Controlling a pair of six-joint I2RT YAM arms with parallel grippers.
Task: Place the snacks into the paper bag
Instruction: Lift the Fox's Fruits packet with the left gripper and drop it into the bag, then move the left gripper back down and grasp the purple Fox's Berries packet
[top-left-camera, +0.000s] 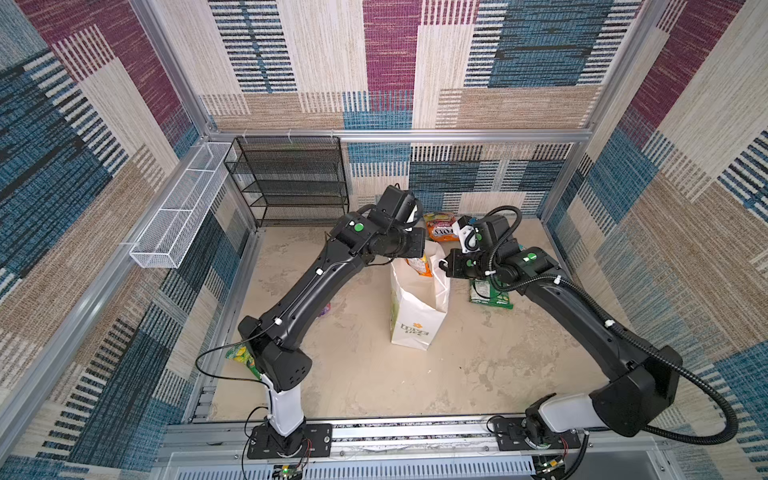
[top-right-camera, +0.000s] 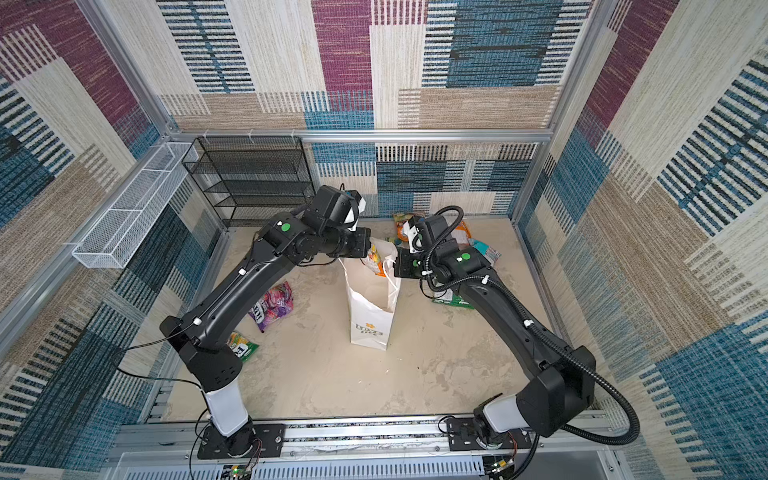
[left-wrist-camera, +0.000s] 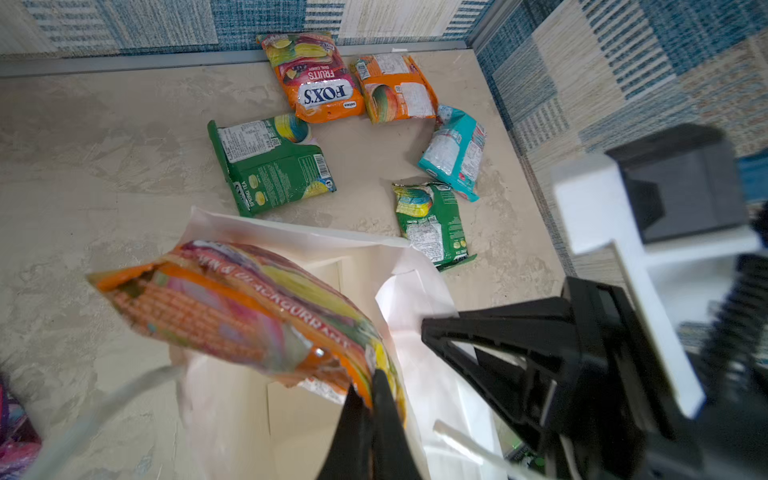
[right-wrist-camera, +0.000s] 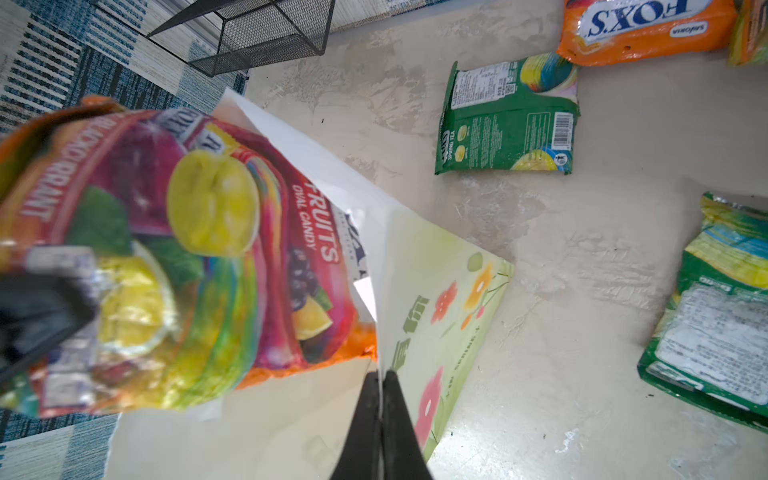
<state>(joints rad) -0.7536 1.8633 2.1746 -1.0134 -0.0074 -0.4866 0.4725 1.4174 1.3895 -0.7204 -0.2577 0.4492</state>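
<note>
The white paper bag (top-left-camera: 415, 316) stands upright mid-floor with its mouth open, seen also in a top view (top-right-camera: 372, 320). My left gripper (left-wrist-camera: 368, 386) is shut on an orange fruit-print snack packet (left-wrist-camera: 232, 303), which hangs over the bag's mouth (top-left-camera: 417, 264). My right gripper (right-wrist-camera: 380, 376) is shut on the bag's top rim at the flower-printed side wall (right-wrist-camera: 436, 299). Loose snacks lie behind the bag: two orange (left-wrist-camera: 320, 83) (left-wrist-camera: 395, 89), two green (left-wrist-camera: 274, 162) (left-wrist-camera: 432, 220), one teal (left-wrist-camera: 455, 149). A purple-pink packet (top-right-camera: 272, 305) and a green one (top-right-camera: 243, 345) lie beside the left arm.
A black mesh rack (top-left-camera: 291, 183) stands in the back left corner. A white wire basket (top-left-camera: 183, 208) hangs on the left wall. Patterned walls close the floor at the back and both sides. Both arms meet above the bag.
</note>
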